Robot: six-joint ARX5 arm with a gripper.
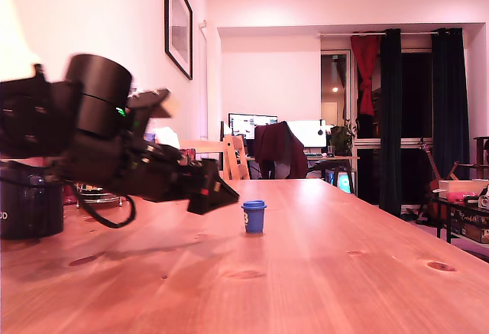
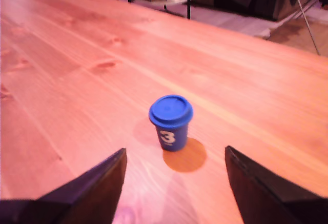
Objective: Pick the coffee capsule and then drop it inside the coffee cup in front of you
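The coffee capsule [image 1: 254, 216] [image 2: 170, 124] is a small blue cup-shaped pod with a blue lid and a white "3"; it stands upright on the wooden table [image 1: 321, 273]. My gripper [image 1: 229, 195] [image 2: 175, 150] hovers low over the table, open, with its dark fingers [image 2: 100, 185] spread wide. The capsule sits just ahead of the fingertips, centred on the gap, with nothing held. The coffee cup [image 1: 27, 210], glossy black with a white mark near its base, stands at the exterior view's far left, partly hidden behind my arm.
A black cable loop [image 1: 107, 218] hangs under my arm close to the tabletop. A wire object [image 1: 98, 195] lies behind the arm. Beyond the table's far end are a chair [image 1: 279, 150] and monitors; a low shelf [image 1: 462, 212] stands off the exterior view's right.
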